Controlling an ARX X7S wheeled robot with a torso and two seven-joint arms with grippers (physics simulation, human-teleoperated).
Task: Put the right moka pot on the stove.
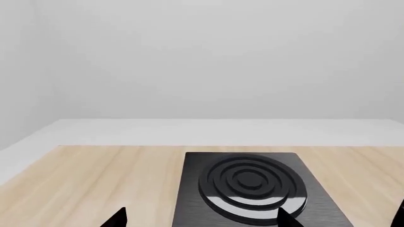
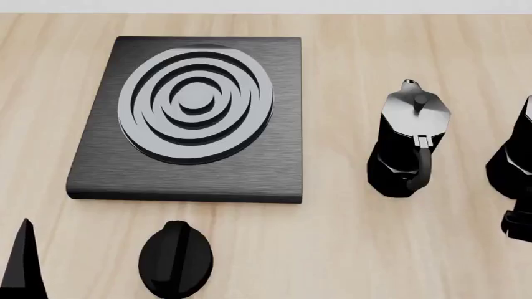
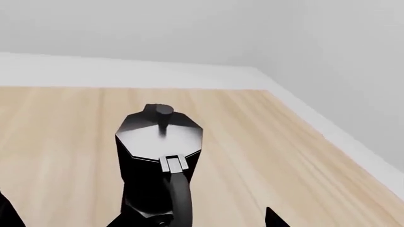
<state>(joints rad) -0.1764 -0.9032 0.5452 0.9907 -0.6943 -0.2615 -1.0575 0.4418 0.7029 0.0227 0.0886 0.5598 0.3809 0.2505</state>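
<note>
Two glossy black moka pots stand on the wooden table. The right moka pot [image 2: 514,159] is cut off by the head view's right edge; in the right wrist view it [image 3: 158,156] fills the middle, handle toward the camera. My right gripper [image 3: 197,221] is open just short of it, its fingertips on either side of the handle's lower end without touching. The stove [image 2: 91,162], a dark slab with a silver ring burner, lies at the left. My left gripper [image 1: 202,220] is open and empty in front of the stove and to its left.
The twin pot [image 2: 409,140] stands between the stove and the right pot. A small black oval knob [image 2: 175,258] lies in front of the stove. The table's right edge [image 3: 328,137] and back edge meet white walls.
</note>
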